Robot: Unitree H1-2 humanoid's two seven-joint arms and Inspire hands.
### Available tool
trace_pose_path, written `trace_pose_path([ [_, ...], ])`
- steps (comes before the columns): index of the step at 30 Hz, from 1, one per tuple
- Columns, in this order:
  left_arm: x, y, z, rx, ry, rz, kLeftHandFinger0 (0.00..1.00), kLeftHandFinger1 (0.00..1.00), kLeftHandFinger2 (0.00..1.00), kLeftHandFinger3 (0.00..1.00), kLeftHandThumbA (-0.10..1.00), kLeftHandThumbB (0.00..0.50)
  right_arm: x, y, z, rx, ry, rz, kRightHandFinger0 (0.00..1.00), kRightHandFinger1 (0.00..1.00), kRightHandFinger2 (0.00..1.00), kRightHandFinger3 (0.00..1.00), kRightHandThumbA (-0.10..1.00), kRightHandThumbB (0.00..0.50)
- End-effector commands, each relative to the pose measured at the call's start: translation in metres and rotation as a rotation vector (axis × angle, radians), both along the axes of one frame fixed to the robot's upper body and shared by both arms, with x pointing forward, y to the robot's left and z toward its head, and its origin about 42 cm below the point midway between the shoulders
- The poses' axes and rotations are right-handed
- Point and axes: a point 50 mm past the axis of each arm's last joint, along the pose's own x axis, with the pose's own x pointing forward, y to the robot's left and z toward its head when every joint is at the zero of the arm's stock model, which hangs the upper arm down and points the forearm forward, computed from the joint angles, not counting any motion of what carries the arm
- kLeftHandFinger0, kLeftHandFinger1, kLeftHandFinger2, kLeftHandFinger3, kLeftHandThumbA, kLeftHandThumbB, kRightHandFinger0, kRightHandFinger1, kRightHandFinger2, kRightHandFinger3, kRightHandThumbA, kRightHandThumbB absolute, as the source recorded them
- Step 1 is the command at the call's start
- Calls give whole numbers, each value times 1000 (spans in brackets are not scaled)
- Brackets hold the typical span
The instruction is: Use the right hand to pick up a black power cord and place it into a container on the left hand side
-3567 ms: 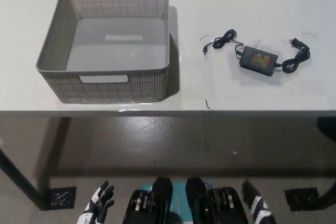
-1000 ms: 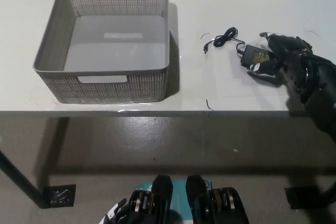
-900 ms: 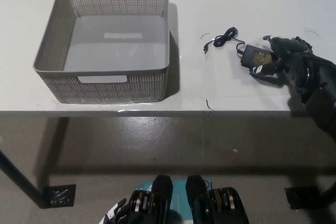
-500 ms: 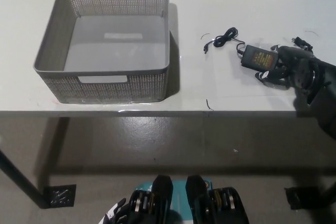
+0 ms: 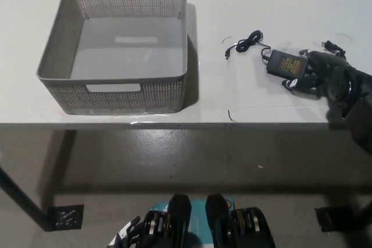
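Head view: black power cord (image 5: pixel 283 62) lies on white table (image 5: pixel 273 4), right side, well apart from the grey basket (image 5: pixel 53 56) at left. Adapter brick flat on surface; thin lead runs left to a small coil w/ plug; the other cable end lies at far right, partly hidden by the arm.

Right hand (image 5: pixel 322 74) sits at the brick's right edge, touching or just beside it. Fingers look curled toward the brick, but black on black: cannot tell whether they are pinching it or only resting against it.

Left hand (image 5: pixel 125 240) low at bottom left, under table level, idle; only a sliver shows, state not readable.

Progress, as judged: approach done, grasp not confirmed, cord not lifted. Remaining: secure grip, lift, carry left across table, release into basket.

Basket interior empty, handle cut-outs front and back. Nothing stands on the path between cord and basket. Main obstacle, as judged: basket's near-side wall must be cleared; trailing leads could drag or snag on the rim.
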Motion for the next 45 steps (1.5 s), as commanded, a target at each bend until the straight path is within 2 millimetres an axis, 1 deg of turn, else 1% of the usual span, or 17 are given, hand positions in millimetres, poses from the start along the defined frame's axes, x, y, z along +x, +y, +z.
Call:
trace_pose_path([
  [1, 2, -1, 11, 6, -70, -24, 1000, 1000, 1000, 1000, 983, 423, 7, 4, 16, 40, -82, 18, 1000, 1000, 1000, 1000, 718, 500],
  [2, 2, -1, 11, 6, -70, -26, 1000, 1000, 1000, 1000, 982, 423, 6, 3, 16, 42, -119, 27, 1000, 1000, 1000, 1000, 653, 472],
  [3, 2, -1, 11, 7, -69, -29, 1000, 1000, 1000, 1000, 982, 423, 6, 2, 15, 55, -164, 30, 1000, 1000, 971, 1000, 492, 358],
  [4, 3, -1, 11, 8, -70, -31, 1000, 1000, 1000, 1000, 983, 423, 5, 2, 15, 60, -183, 30, 921, 847, 869, 972, 426, 379],
  [5, 3, -1, 11, 11, -72, -30, 1000, 1000, 1000, 1000, 984, 420, 3, 1, 15, 95, -293, 38, 435, 343, 324, 434, -38, 241],
  [6, 4, -1, 11, 13, -74, -31, 1000, 1000, 1000, 1000, 985, 418, 2, 1, 14, 99, -317, 38, 197, 337, 487, 538, -98, 219],
  [7, 4, -1, 12, 11, -74, -32, 1000, 1000, 1000, 1000, 982, 414, 1, 0, 14, 95, -356, 38, 39, 193, 352, 444, -100, 159],
  [8, 4, -1, 12, 11, -74, -33, 1000, 1000, 1000, 1000, 981, 414, 0, 0, 14, 102, -390, 40, 2, 222, 533, 600, -100, 162],
  [9, 4, -1, 12, 13, -75, -33, 1000, 1000, 1000, 1000, 982, 414, -1, -1, 14, 108, -409, 40, 10, 375, 727, 738, -100, 153],
  [14, 6, -1, 11, 4, -73, -38, 1000, 1000, 1000, 1000, 974, 406, -1, -5, 15, 104, -462, 21, 80, 565, 920, 982, -100, 147],
  [18, 5, -1, 11, 9, -72, -38, 1000, 1000, 1000, 1000, 984, 409, -2, -7, 12, 95, -453, 1, 1, 384, 730, 573, -100, 173],
  [20, 4, -1, 10, 3, -68, -35, 1000, 1000, 1000, 1000, 976, 398, -3, -8, 11, 102, -465, 6, 0, 346, 693, 531, -100, 155],
  [26, 4, -2, 10, 7, -69, -29, 1000, 1000, 1000, 1000, 981, 401, -2, -11, 14, 131, -482, -19, 0, 316, 674, 601, -100, 138],
  [30, 6, -2, 10, 8, -72, -30, 1000, 1000, 1000, 1000, 977, 390, 0, -13, 25, 171, -553, -47, 0, 382, 809, 744, -100, 167],
  [33, 7, -2, 11, 17, -79, -29, 1000, 1000, 1000, 1000, 987, 393, 4, -13, 37, 197, -593, -67, 0, 374, 805, 660, -100, 187],
  [38, 7, -2, 11, 7, -75, -26, 1000, 1000, 1000, 1000, 980, 410, 7, -15, 65, 272, -721, -38, 0, 444, 824, 930, -100, 143],
  [45, 8, -2, 11, 12, -77, -25, 1000, 1000, 1000, 1000, 982, 401, 16, -2, 118, 331, -849, -2, 0, 444, 771, 883, -100, 167],
])
